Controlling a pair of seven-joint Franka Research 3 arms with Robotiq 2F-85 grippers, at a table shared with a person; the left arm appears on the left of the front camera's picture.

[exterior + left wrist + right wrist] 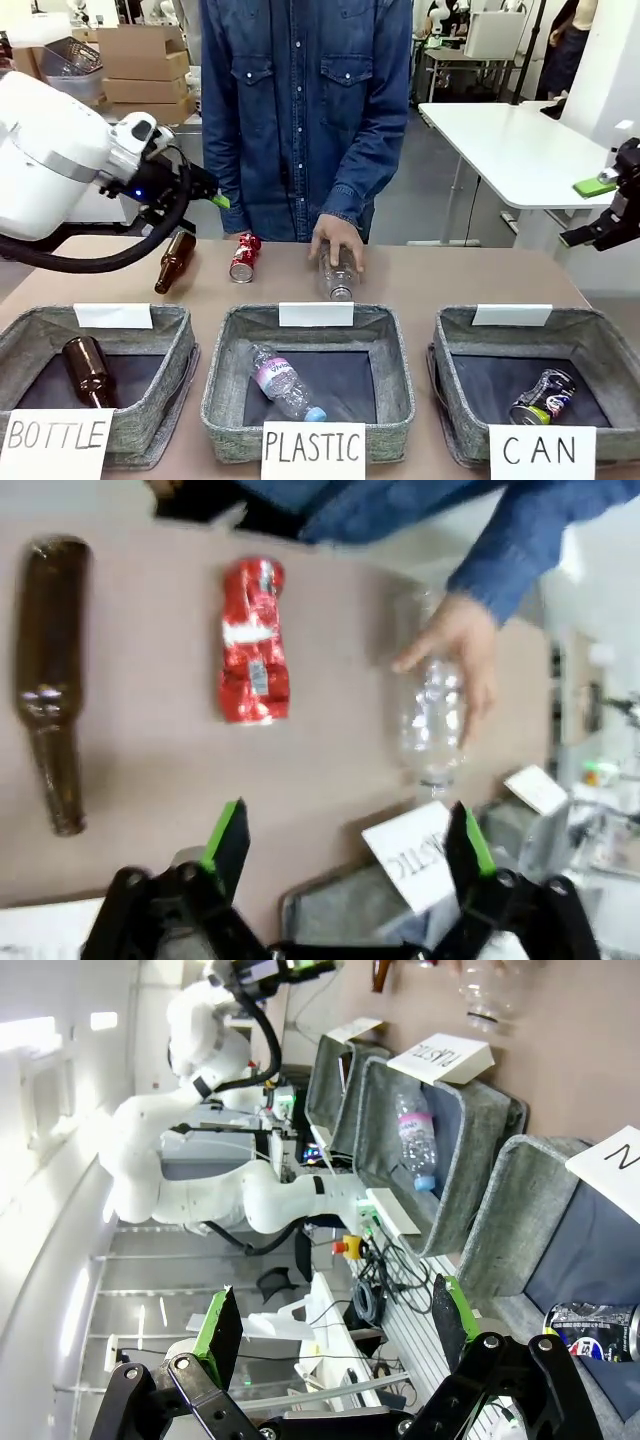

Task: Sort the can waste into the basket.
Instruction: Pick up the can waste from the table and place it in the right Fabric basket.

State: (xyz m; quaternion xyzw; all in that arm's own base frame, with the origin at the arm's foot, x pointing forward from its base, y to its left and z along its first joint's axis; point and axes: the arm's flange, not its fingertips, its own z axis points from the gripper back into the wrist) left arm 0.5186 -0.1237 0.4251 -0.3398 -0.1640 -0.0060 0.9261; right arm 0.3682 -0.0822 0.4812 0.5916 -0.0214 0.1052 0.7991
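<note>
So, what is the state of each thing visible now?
red can, crushed, on the table, outside the baskets.
dark can, lying inside the CAN basket.
loose brown bottle, lying on the table.
loose clear bottle, lying on the table, person's hand on it.
PLASTIC basket, holds a labelled bottle.
BOTTLE basket, holds a second brown bottle.
left end effector, open, empty.
right end effector, open, empty.

- "BOTTLE" sign (55,437), 7 o'clock in the front view, hand-lettered, on the left basket (150,415)
- "PLASTIC" sign (313,445), 6 o'clock, on the middle basket (225,400); the left wrist view only catches "STIC"
- "CAN" sign (541,450), 5 o'clock, on the right basket (462,420)
- red can (244,257): white print, way too blurry to read
</note>
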